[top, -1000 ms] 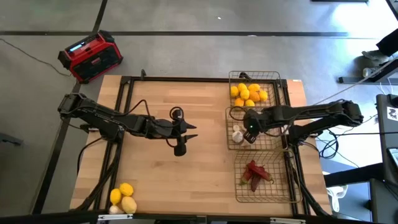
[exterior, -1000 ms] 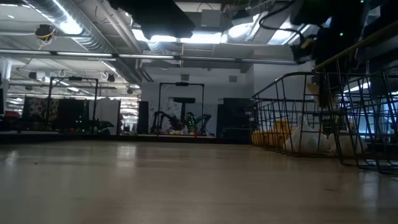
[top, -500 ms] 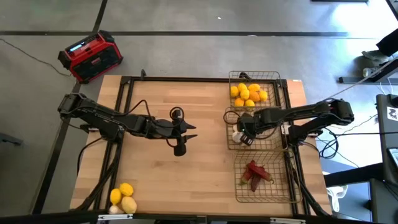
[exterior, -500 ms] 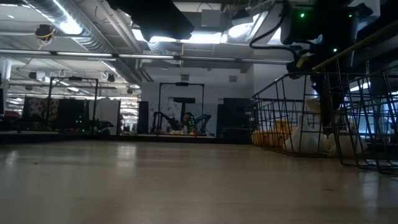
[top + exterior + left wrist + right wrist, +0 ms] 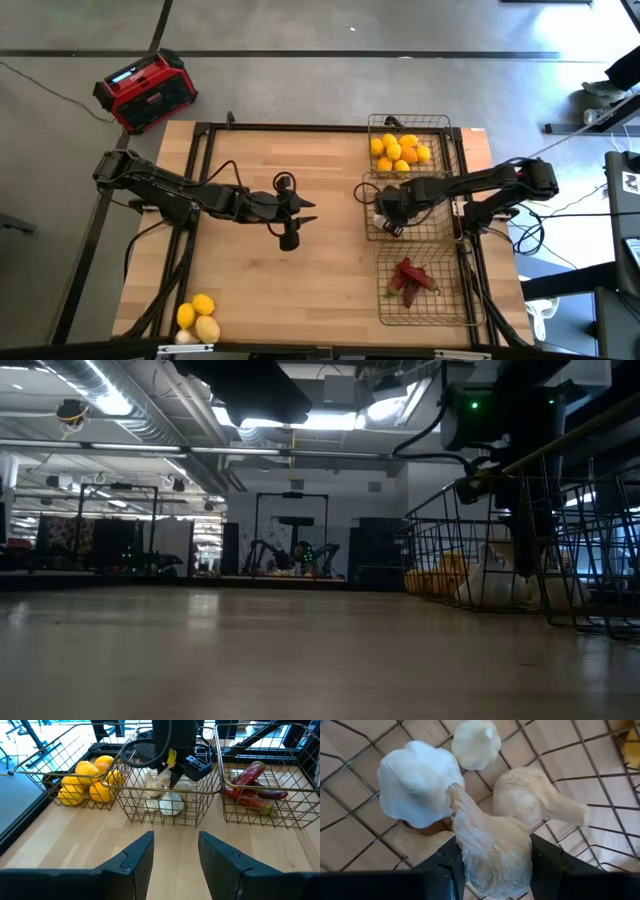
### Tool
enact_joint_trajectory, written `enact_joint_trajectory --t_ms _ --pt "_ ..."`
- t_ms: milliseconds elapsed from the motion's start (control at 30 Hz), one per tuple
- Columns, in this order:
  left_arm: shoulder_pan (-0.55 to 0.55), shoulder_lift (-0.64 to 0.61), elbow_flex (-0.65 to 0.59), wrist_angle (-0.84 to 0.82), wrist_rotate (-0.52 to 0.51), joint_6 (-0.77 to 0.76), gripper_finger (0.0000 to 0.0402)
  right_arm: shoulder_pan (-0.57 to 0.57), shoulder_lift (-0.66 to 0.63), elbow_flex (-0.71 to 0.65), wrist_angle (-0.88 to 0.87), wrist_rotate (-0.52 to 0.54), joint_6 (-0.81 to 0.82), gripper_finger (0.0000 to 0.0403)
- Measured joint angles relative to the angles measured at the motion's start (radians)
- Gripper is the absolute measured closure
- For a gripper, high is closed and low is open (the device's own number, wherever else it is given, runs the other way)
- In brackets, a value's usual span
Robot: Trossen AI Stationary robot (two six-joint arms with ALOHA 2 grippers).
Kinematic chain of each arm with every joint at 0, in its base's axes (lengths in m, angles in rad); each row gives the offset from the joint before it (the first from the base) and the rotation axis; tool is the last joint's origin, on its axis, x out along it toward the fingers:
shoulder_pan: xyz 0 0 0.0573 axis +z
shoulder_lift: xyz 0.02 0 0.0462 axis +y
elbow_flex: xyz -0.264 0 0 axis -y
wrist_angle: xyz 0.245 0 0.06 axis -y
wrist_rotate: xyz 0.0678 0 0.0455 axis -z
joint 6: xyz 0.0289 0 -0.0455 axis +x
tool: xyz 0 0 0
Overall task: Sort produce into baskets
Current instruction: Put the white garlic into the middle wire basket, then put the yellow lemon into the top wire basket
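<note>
Gripping a garlic bulb [image 5: 492, 852], right hand [image 5: 388, 212] crowds middle basket's [image 5: 440, 232] left rim.

Two matte-black jointed arms with thin black cables looped alongside; the left gripper [image 5: 175, 857] shows broad dark angular fingers [image 5: 137, 857], a yellow tag beyond them on the other arm.

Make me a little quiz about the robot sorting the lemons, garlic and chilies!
1. True or false: the right tool is over the middle basket.
2. Which basket holds the chili peppers? A) the one next to the lemon basket B) the one farthest from the red radio C) none
3. Fill in: the garlic bulb sits between the right tool's ____.

Key:
1. True.
2. B.
3. Fingers. The left tool waits open over the bare table, and loose lemons lie at a table corner.
</note>
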Motion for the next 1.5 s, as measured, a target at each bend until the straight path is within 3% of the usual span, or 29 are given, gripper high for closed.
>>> enact_joint_trajectory --t_ms 233,533,967,1333,1500 --pt "0.000 0.000 0.000 -0.003 0.000 0.000 0.0251 0.000 0.013 -0.055 0.078 -0.048 -0.035 0.0248" --pt "0.000 0.000 0.000 0.000 0.000 0.000 0.0251 0.000 0.013 -0.086 0.134 -0.019 -0.058 0.0246" --pt "0.000 0.000 0.000 0.000 0.000 -0.002 0.0251 0.000 0.011 -0.085 0.124 0.010 -0.086 0.0157" --pt "-0.005 -0.004 0.000 -0.015 0.000 -0.011 0.0251 0.001 -0.129 0.015 0.059 0.057 -0.137 0.0164" --pt "-0.041 -0.083 0.036 -0.140 0.031 -0.029 0.0251 0.001 -0.204 0.043 0.196 0.081 -0.165 0.0164"
